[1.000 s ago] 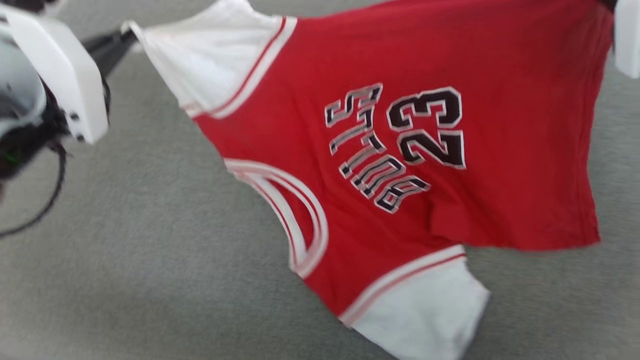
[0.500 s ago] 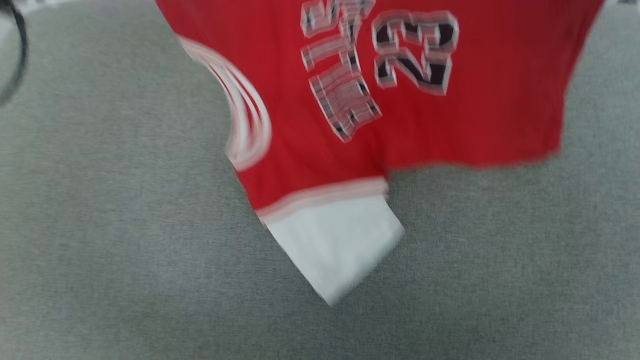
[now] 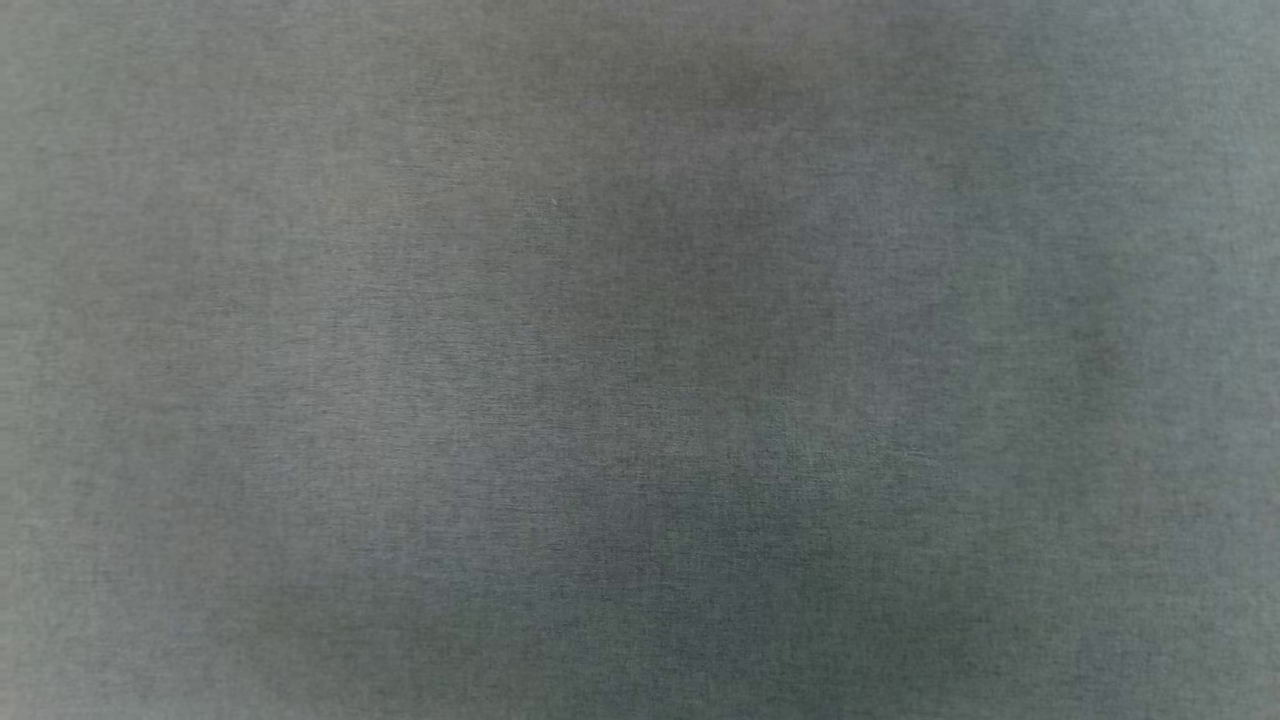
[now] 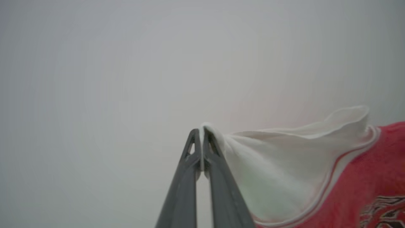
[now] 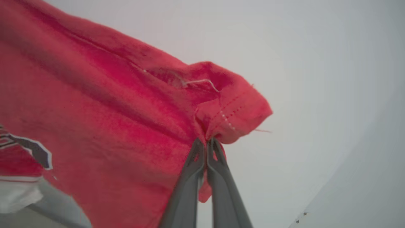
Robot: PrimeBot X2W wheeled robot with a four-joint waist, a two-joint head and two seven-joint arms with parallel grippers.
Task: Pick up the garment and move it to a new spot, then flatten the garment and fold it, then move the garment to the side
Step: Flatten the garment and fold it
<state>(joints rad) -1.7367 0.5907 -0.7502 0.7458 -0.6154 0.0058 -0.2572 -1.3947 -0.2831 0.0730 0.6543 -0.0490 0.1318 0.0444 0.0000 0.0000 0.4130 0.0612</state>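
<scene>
Left gripper (image 4: 201, 135): its two dark fingers are pressing together at the tips, pinching a corner of the white sleeve (image 4: 278, 164) of the jersey (image 4: 376, 164). A small fold of white cloth is poking out above the tips. From this pinch the sleeve is fanning out toward the right of the left wrist view, ending at the striped trim (image 4: 330, 180), beyond which the red body is beginning. Part of the black, white-edged lettering (image 4: 379, 210) is showing at the lower right corner.

Right gripper (image 5: 207, 144): its fingers are likewise pressing together, nipping a corner of the red hem (image 5: 234, 110), where a row of pale stitches is running across the bunched cloth. The red body is stretching away to the left of the right wrist view in long creases. A piece of lettering and a strip of white cloth are showing at the left edge.

The jersey is thus hanging by two corners, one in each gripper, against a pale, blank background.

Head view: a grey woven surface (image 3: 640, 360) is lying below, mottled with faint darker patches.
</scene>
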